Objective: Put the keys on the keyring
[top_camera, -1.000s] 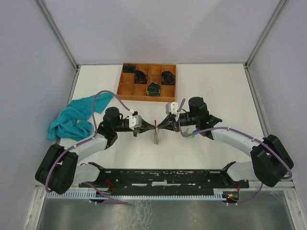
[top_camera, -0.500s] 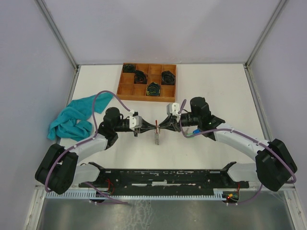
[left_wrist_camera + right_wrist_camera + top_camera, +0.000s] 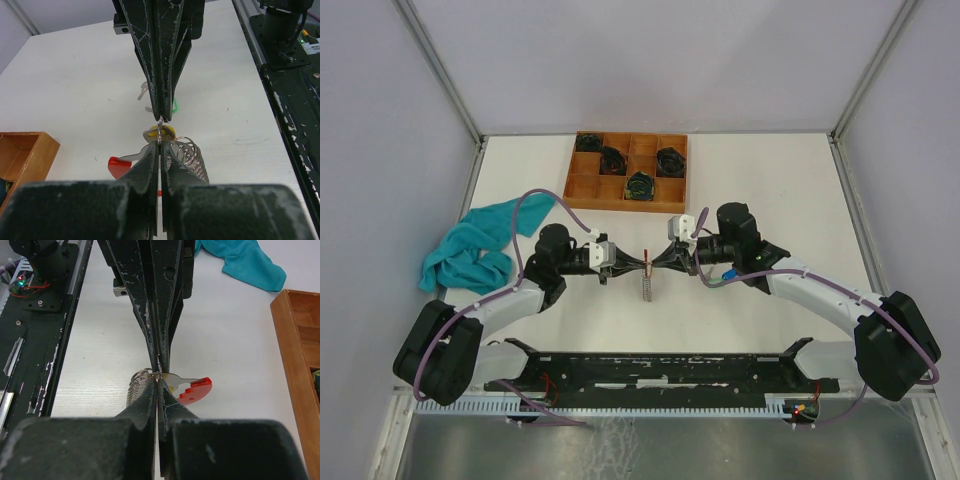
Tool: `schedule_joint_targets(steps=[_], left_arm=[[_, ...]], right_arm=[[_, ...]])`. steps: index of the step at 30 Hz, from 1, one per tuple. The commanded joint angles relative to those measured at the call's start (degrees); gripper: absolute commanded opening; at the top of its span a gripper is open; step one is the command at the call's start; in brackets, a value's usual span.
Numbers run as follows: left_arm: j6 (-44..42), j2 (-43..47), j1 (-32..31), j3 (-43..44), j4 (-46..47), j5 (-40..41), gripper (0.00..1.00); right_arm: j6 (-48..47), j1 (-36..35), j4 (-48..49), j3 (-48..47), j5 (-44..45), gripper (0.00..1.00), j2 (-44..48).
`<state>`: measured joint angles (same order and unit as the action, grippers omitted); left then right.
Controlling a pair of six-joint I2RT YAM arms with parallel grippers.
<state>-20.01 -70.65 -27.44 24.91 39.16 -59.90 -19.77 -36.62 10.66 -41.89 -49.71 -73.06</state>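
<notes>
The white bench (image 3: 770, 190) has plenty of bare room. A wooden tray (image 3: 600, 205) of black coiled bundles (image 3: 638, 186) sits at the back edge and a teal cloth (image 3: 470, 250) lies well off to the left. Neither is near the work.

Both arms reach in from the sides and meet nose to nose over the middle, lifted off the surface. I'd guess that is so the bundle can hang free and turn.

The left gripper (image 3: 159, 144) and right gripper (image 3: 157, 381) are each clamped tight on the same sliver of metal, which looks like the wire of the keyring (image 3: 141, 374). A silver spring coil (image 3: 192, 161) dangles below it.

A red-tagged key (image 3: 196, 390) sticks out sideways from the pinch, and a yellow tag (image 3: 166, 132) sits right behind it. I can't tell whether either is fully threaded on.

A green-tagged key (image 3: 174, 105) lies on the bench beyond, by the right arm, apparently waiting its turn.

With the tips touching, there's hardly any slack to work the ring open.
</notes>
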Motion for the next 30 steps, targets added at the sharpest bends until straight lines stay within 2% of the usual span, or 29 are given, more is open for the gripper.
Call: schedule_joint_targets(steps=[1, 15, 25, 30], left_arm=[[1.45, 1.14, -0.11, 0.4, 3.27, -0.58, 0.03], [-0.68, 0.75, -0.21, 2.31, -1.57, -2.23, 0.03], [-1.41, 0.43, -0.24, 2.91, -3.2, -2.7, 0.03], [-1.46, 0.64, -0.33, 3.04, -3.47, -2.38, 0.03]], right_arm=[[0.41, 0.31, 1.11, -1.38, -1.0, 0.01, 0.36], [3.37, 0.23, 2.54, -5.48, -3.62, 0.01, -2.53], [1.2, 0.12, -2.2, -8.06, -4.08, 0.01, -2.82], [-1.6, -0.48, -7.49, -10.09, -4.43, 0.01, -3.51]])
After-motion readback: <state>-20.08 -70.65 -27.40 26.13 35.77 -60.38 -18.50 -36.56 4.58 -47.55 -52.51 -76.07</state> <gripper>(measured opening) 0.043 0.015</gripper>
